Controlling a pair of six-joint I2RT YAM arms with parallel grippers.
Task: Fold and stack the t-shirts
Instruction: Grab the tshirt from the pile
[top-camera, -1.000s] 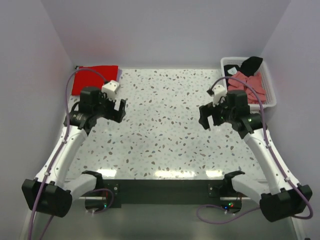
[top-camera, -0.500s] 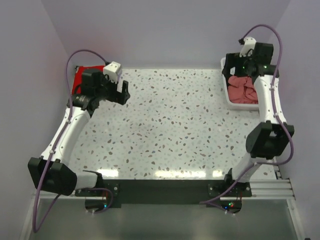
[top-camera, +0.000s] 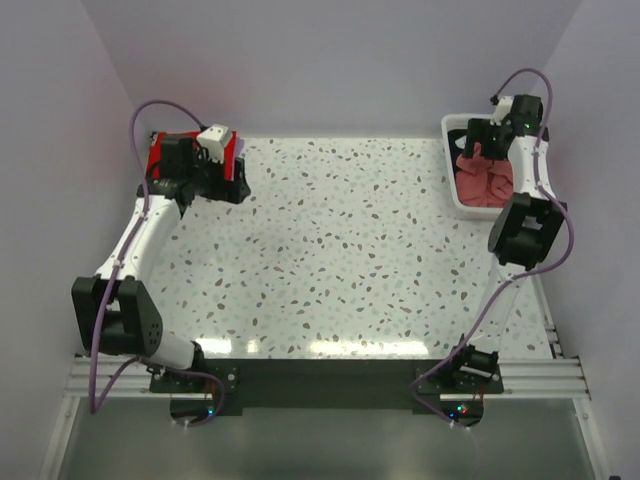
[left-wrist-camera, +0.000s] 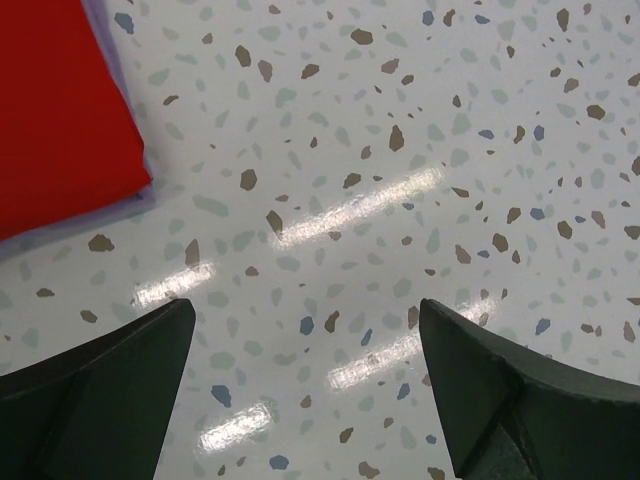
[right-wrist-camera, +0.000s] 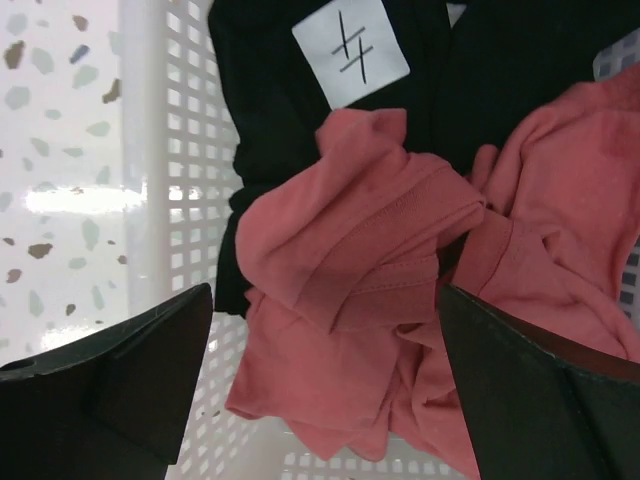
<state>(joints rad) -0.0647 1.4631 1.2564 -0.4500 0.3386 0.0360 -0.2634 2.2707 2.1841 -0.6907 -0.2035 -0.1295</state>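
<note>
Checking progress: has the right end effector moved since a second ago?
Yes. The right end effector swung from mid-table to above the white basket.

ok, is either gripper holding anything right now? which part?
Nothing is held. The left gripper is open over the table beside the red t-shirt; the right gripper is open above the salmon-pink t-shirt in the basket, jaws not closed on it.

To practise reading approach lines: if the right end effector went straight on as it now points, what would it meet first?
Probably the pink shirt, crumpled in the basket, centred ahead of the open right end effector. The black shirt lies partly under it; the gap is unclear.
</note>
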